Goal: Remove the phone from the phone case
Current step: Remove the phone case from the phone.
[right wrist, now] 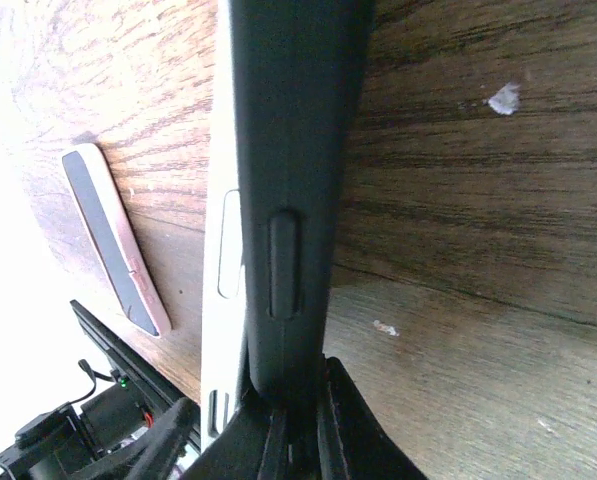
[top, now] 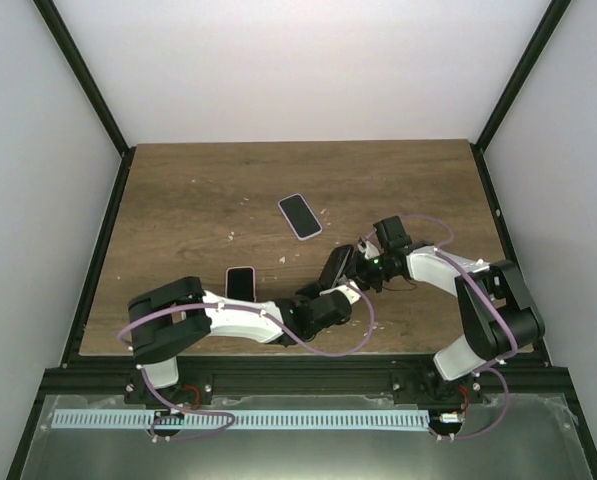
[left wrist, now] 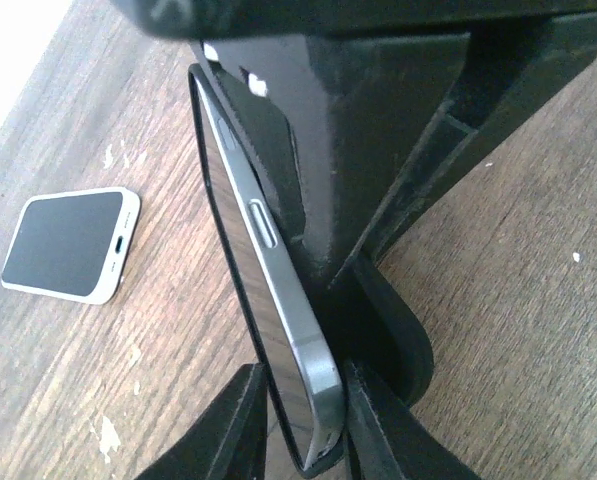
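Note:
The phone (top: pixel 338 265) is held on edge above the table between both grippers. In the left wrist view its grey metal side (left wrist: pixel 278 270) sits between my fingers, and the black case (left wrist: pixel 403 335) bulges away behind its lower corner. My left gripper (left wrist: pixel 303 405) is shut on the phone's lower end; it also shows in the top view (top: pixel 328 290). In the right wrist view the black case (right wrist: pixel 293 150) with its side button stands beside the pale phone edge (right wrist: pixel 221 150). My right gripper (right wrist: pixel 298 410) is shut on the case; it also shows in the top view (top: pixel 363 262).
A white-cased phone (top: pixel 300 216) lies screen up at mid table, also in the left wrist view (left wrist: pixel 73 245). A pink-cased phone (top: pixel 240 283) lies near the left arm, also in the right wrist view (right wrist: pixel 113 240). Small white flecks dot the wooden table (top: pixel 198 190).

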Tool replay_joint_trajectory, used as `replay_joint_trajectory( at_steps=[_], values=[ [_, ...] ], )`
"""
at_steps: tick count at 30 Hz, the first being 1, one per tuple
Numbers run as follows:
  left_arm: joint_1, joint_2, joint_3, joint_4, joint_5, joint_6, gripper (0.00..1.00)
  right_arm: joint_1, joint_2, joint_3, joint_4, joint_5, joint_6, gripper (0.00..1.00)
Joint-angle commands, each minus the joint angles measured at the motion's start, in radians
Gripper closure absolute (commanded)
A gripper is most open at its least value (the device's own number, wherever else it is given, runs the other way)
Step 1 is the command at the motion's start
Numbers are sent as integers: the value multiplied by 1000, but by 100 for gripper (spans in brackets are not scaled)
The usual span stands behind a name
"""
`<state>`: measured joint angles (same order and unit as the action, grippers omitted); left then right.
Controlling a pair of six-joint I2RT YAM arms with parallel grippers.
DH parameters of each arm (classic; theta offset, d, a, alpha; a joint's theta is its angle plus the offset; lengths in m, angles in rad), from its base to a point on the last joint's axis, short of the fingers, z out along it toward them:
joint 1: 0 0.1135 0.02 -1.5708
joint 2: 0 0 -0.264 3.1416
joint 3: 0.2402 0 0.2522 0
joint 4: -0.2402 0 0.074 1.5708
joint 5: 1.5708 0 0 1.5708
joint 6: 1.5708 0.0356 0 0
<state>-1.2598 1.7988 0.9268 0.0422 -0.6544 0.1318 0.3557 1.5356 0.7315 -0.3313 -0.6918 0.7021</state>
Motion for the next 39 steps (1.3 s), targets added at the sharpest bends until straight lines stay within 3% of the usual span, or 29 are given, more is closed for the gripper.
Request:
replay_joint_trajectory(
  at_steps=[1, 6, 9, 23, 33, 39],
  values=[
    [22, -22, -31, 49, -82, 4, 82, 12, -46, 11, -54, -125, 8, 99],
    [22, -35, -41, 40, -94, -21, 100, 12, -50, 22, -60, -99, -8, 99],
    [22, -56, -55, 50, -117, -39, 100, 13, -61, 32, -73, -62, -30, 99],
    [55, -261, -131, -9, -81, -342, 100, 12, -129, 133, -158, 463, -158, 99],
    [64, -439, -265, 109, -46, -400, 100, 12, -229, 137, -141, 538, -203, 99],
    [67, -619, -401, 188, -93, -450, 100, 13, -259, 128, -64, 387, -343, 99]
  ],
)
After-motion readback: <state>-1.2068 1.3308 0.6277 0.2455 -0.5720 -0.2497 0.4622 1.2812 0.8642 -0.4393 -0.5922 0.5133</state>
